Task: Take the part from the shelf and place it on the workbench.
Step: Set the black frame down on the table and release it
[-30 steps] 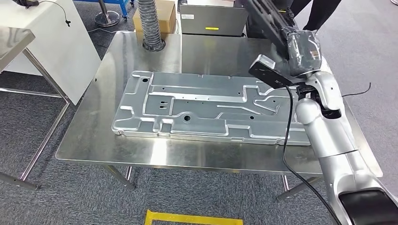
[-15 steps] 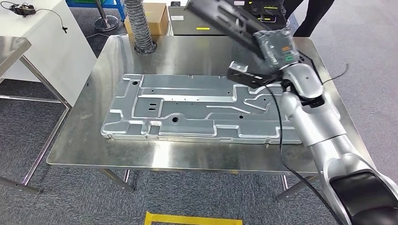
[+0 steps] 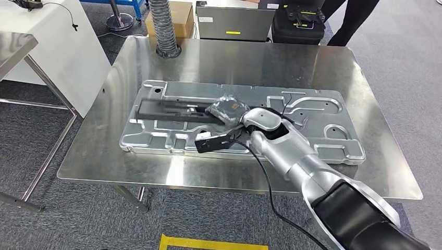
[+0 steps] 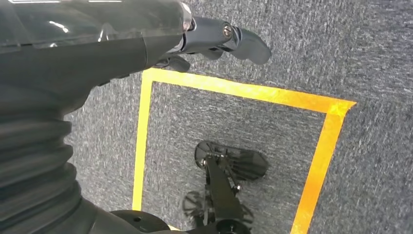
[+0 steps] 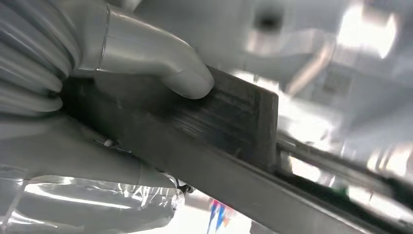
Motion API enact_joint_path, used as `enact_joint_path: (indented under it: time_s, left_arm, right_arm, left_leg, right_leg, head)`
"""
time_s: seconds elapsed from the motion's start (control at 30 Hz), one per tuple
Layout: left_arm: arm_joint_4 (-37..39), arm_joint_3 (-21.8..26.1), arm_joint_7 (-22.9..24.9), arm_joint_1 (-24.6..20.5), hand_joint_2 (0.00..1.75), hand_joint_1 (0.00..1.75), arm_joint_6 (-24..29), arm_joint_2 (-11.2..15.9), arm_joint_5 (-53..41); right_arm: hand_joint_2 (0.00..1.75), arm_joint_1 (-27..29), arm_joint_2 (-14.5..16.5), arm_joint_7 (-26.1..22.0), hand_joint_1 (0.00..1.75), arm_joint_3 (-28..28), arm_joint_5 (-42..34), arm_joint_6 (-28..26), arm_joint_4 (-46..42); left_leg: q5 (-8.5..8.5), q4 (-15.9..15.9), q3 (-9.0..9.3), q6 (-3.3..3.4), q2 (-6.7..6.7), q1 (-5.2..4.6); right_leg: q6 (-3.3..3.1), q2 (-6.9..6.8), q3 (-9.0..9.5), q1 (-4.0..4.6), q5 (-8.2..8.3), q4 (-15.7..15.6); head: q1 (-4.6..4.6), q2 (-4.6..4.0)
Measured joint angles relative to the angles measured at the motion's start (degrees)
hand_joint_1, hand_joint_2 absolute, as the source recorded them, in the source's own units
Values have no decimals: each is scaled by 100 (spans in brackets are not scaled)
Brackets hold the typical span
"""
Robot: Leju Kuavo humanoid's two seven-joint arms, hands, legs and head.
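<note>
The part (image 3: pixel 167 108) is a long black bar. It lies across the left half of a large stamped metal plate (image 3: pixel 312 120) on the steel workbench (image 3: pixel 250 62). My right hand (image 3: pixel 228 110), wrapped in clear plastic, grips the bar's right end, and the silver arm reaches in from the lower right. In the right wrist view the grey thumb (image 5: pixel 160 68) presses on the dark bar (image 5: pixel 234 122). My left hand (image 4: pixel 219 39) hangs over the carpet, holding nothing, with a dark finger stretched out.
A ribbed hose (image 3: pixel 164 28) stands on the bench's back left part; a cardboard box (image 3: pixel 182 13), a grey case (image 3: pixel 234 23) and a black case (image 3: pixel 299 26) stand behind the bench. A person's legs (image 3: pixel 354 15) are at the far right. Yellow tape (image 3: pixel 213 242) marks the floor.
My right arm has swung the black bar from high above the bench's far right down and left onto the metal plate. The view has shifted slightly.
</note>
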Motion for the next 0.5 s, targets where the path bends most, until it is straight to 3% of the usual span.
enact_joint_path:
  time_s: [0.03, 0.1, 0.17, 0.23, 0.3, 0.37, 0.43, 0.5]
  left_arm:
    - [0, 0, -15, 9, 175, 0, -5, -1, 1]
    - [0, 0, -48, 25, 175, 0, -30, -2, -2]
    - [0, 0, -78, 27, 175, 0, -61, -2, -5]
    - [0, 0, -99, 27, 175, 0, -75, -1, -8]
    - [0, 0, -117, 34, 175, 0, -83, 2, -9]
    - [0, 0, -142, 41, 175, 0, -98, -1, -16]
    - [0, 0, -165, 51, 175, 0, -129, -3, -24]
    - [0, 0, -176, 71, 175, 0, -169, -2, -20]
  right_arm:
    - [175, 28, 45, -61, 175, 87, -72, 46, 109]
    - [175, 45, 110, -152, 175, 219, -226, 131, 261]
    - [175, 26, 159, -215, 175, 321, -373, 219, 353]
    - [175, 13, 186, -247, 175, 406, -463, 272, 421]
    - [175, -3, 199, -257, 175, 464, -500, 293, 467]
    - [175, -34, 222, -262, 175, 517, -563, 349, 500]
    - [87, -54, 237, -257, 87, 591, -621, 441, 544]
    - [0, -54, 238, -235, 0, 682, -640, 522, 614]
  left_leg:
    - [-5, 6, 1, -6, -2, 0]
    - [-25, 24, 3, -34, -2, 0]
    - [-50, 47, -2, -85, 6, -18]
    - [-57, 42, 2, -148, 11, -30]
    - [-89, 58, 6, -208, 12, -16]
    - [-327, 409, -130, -251, 15, -2]
    - [-702, 1137, -446, -282, 18, 6]
    - [-843, 1619, -666, -303, 19, 8]
  right_leg:
    - [-4, -5, 44, -8, 127, -130]
    - [-43, -17, 376, -7, 510, -883]
    - [-95, -22, 649, 23, 716, -1480]
    - [-142, -18, 699, 59, 722, -1589]
    - [-209, -22, 731, 42, 743, -1636]
    - [-276, -36, 771, 19, 770, -1695]
    - [-306, -44, 781, 32, 770, -1702]
    - [-311, -47, 783, 43, 767, -1700]
  head:
    - [2, 0]
    - [5, 0]
    - [1, 1]
    - [-2, 1]
    - [-1, 1]
    - [-19, 0]
    - [-35, 0]
    - [-34, 0]
